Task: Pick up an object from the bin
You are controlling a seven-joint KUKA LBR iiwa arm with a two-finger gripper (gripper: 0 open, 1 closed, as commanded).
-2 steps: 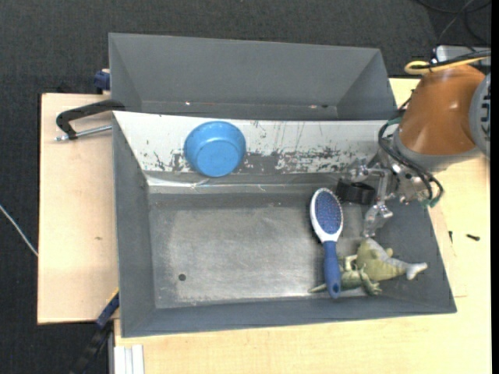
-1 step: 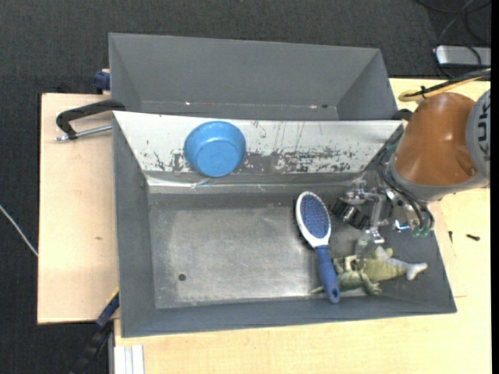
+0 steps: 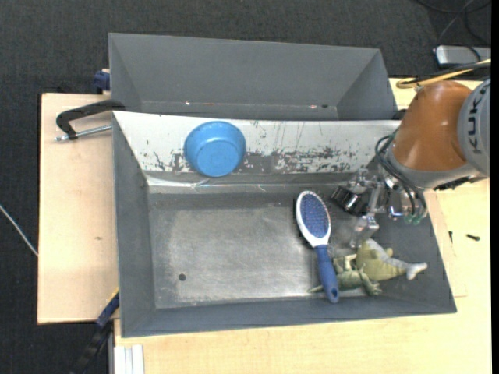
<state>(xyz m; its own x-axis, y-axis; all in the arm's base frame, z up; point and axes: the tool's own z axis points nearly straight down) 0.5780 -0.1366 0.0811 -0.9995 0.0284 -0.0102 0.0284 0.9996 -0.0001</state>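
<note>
Looks like a robotics lab: scuffed grey metal bin (image 3: 226,248), robot arm (image 3: 468,142) under an orange cover (image 3: 433,127), loose wire (image 3: 15,225) across dark carpet (image 3: 234,6).

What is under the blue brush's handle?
A greenish toy animal lies there, beside and partly under the handle end of the brush. A small piece sticks out on the handle's left. The handle covers the part between, so that is hidden.

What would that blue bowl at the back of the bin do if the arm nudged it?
The blue bowl looks like thin moulded plastic, so probably light and stiff. It sits tilted against the bin's back wall, so a nudge would likely make it slide down or roll on its round rim. Its smooth sides may be slippery.
</note>
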